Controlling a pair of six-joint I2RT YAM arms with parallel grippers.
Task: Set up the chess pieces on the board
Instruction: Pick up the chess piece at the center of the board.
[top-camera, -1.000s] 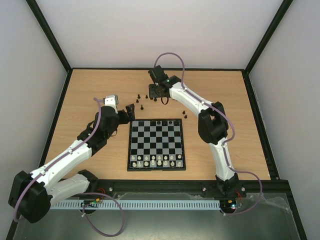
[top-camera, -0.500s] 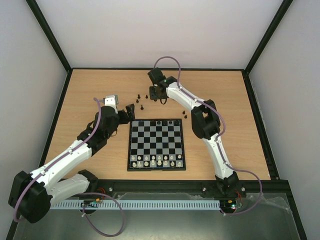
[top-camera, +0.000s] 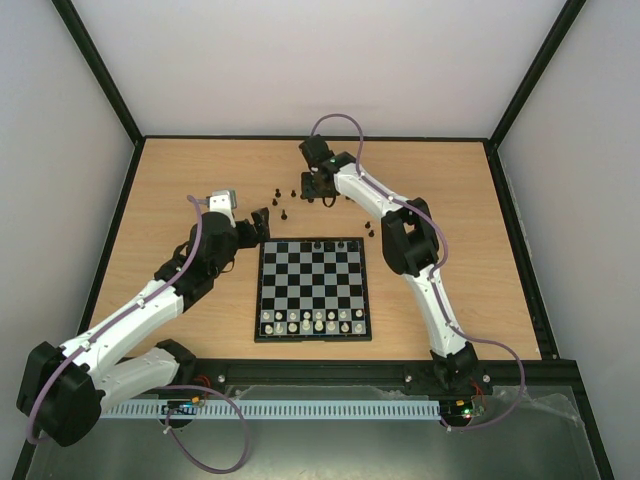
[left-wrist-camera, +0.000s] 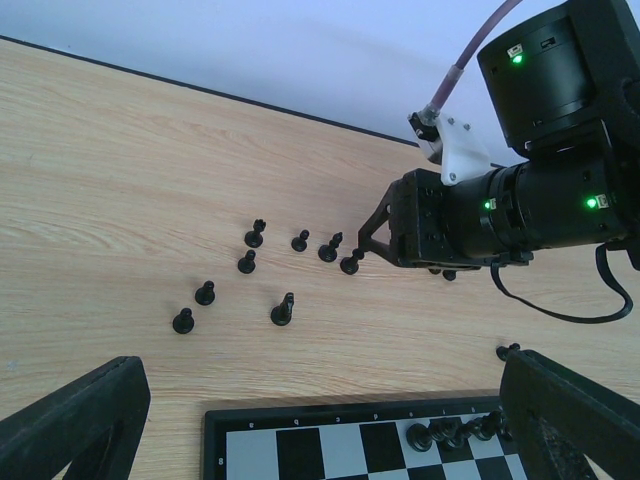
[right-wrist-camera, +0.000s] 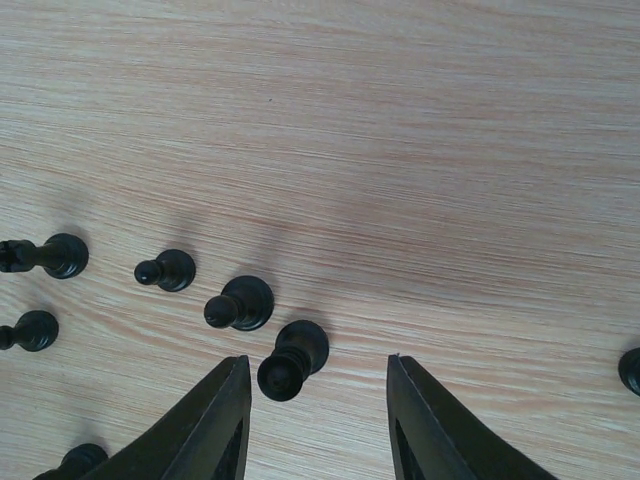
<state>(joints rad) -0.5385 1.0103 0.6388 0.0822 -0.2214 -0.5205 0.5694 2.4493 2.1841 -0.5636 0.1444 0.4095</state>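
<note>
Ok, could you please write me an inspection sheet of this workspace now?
Surface: wooden table.
Job's things: board between the arms; some black pieces on its far row, loose black pieces behind it; white pieces on its near rows.
Clutter: nothing seen.
Grippers: left gripper open beside the board's far left corner; right gripper open, a loose piece between its fingers.
Cables: purple cable along each arm.
Surroundings: white walls, black frame.

Wide-open left tool (left-wrist-camera: 330, 420), part-open right tool (right-wrist-camera: 315, 400)

One board (top-camera: 312, 286), two arms (top-camera: 130, 316) (top-camera: 441, 300)
</note>
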